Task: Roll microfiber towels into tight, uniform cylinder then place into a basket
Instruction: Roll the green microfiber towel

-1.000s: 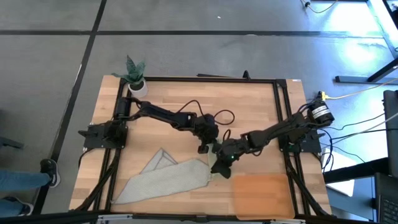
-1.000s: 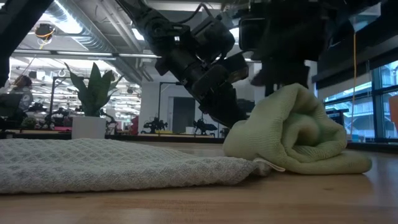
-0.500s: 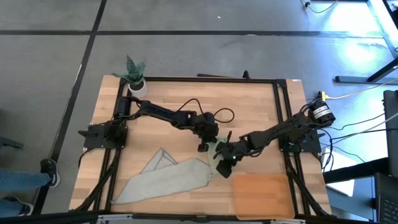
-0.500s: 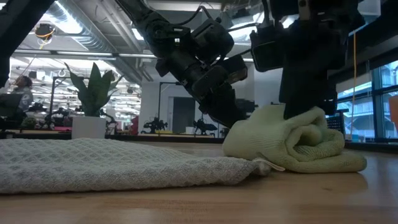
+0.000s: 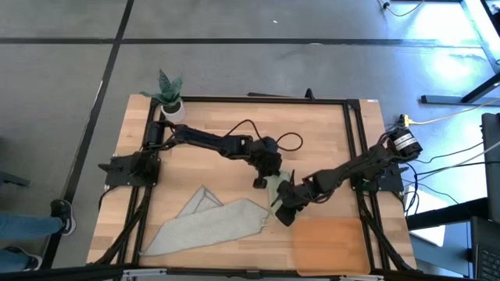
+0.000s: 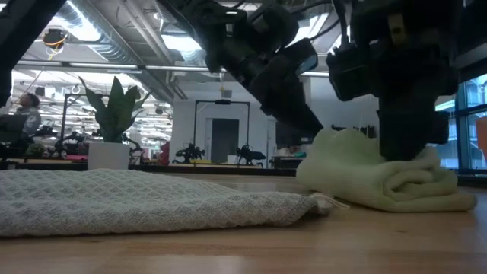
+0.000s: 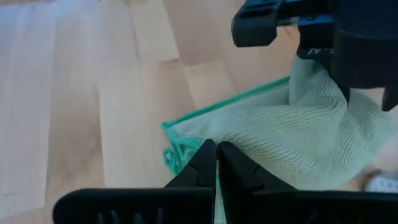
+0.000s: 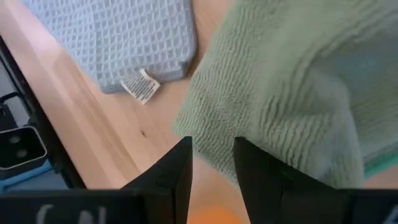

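The pale green towel lies bundled into a loose roll on the wood near the table's middle. My right gripper stands on its top, part open. My left gripper is shut and hangs just above the roll's left end, at the towel's teal-stitched edge. The grey towel lies flat and spread at the near left. The orange-brown basket sits at the near right, just beyond the right gripper. My left gripper has its shut tips at the green towel's edge; whether they touch it cannot be told. My right gripper comes from above, slanting down, onto the top of the green roll. One finger lies over the cloth and the other at its side. The roll rests on the table, dented under the fingers.
A small potted plant stands at the far left corner. A black cable loops over the left arm. The grey towel's label lies close to the green roll. Bare wood shows across the far half of the table.
My right gripper has tipped more steeply down and pressed onto the green roll, which has flattened and slid a little toward the table's right edge. My left gripper, still shut, has risen from the table beside the roll.
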